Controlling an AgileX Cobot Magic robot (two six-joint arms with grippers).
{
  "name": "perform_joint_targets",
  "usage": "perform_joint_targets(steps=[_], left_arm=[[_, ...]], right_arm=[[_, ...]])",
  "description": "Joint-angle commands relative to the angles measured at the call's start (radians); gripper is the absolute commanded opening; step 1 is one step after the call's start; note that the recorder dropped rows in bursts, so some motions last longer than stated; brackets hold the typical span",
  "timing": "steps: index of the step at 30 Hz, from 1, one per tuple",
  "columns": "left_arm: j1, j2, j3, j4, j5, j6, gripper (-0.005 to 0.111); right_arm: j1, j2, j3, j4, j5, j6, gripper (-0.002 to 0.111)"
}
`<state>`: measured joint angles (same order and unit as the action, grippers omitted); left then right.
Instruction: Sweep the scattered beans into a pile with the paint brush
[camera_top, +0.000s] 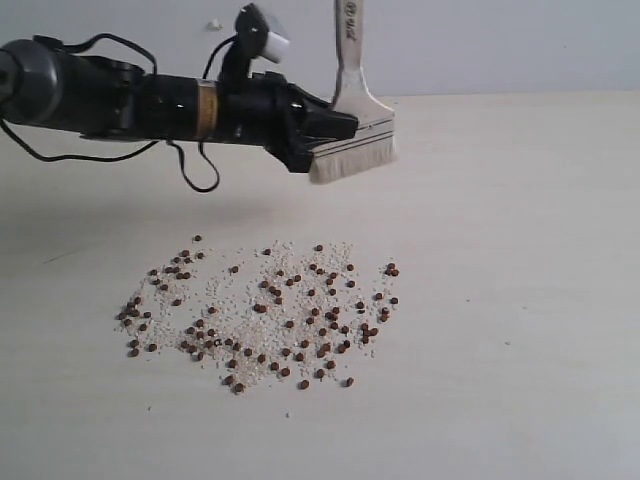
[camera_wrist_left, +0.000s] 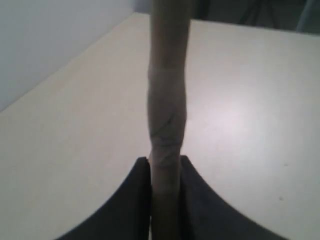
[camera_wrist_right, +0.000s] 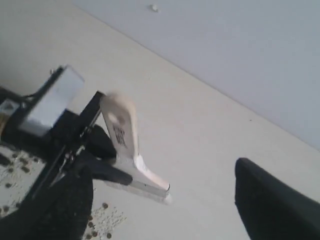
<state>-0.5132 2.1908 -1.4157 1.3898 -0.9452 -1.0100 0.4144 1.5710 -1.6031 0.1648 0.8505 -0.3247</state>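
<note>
left end effector (camera_top: 320, 126) clamped on the paint brush (camera_top: 364, 112); right end effector (camera_wrist_right: 161, 168) wide apart.

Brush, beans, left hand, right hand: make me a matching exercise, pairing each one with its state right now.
Things:
1. brush
2. beans
3. left hand
4. right hand

States:
a. open, holding nothing
b. scattered on the table
c. upright, bristles down
d. shut on the brush

Pairs: 1-c, 2-b, 3-d, 4-a
</note>
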Motion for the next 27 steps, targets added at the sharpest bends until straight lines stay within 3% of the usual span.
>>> perform_joint_targets(steps=[1,7,14,21,27], left_arm=[[0.111,-0.014,-0.006,0.075,-0.259,-0.1,0.0],[0.181,-0.019,-0.006,0.148,-0.276,-0.178,0.0],[0.152,-0.019,-0.003,0.184,-0.276,-0.178,0.0],[0.104,-0.019,-0.003,0.201,-0.276,-0.176,0.0],[0.086,-0.019,-0.003,0.206,-0.276,-0.172,0.0]], right_arm=[[0.002,-0.053,0.136,0.162,-0.106,-0.223,0.072],[0.002,-0.08,0.305,0.616,-0.172,-0.788,0.072],[-0.017,-0.039,0.428,0.894,-0.321,-1.072,0.072],[-0.098,0.042,0.438,1.245,-0.152,-1.4,0.072],[-0.197,0.134,0.436,1.371,0.062,-1.482,0.072]])
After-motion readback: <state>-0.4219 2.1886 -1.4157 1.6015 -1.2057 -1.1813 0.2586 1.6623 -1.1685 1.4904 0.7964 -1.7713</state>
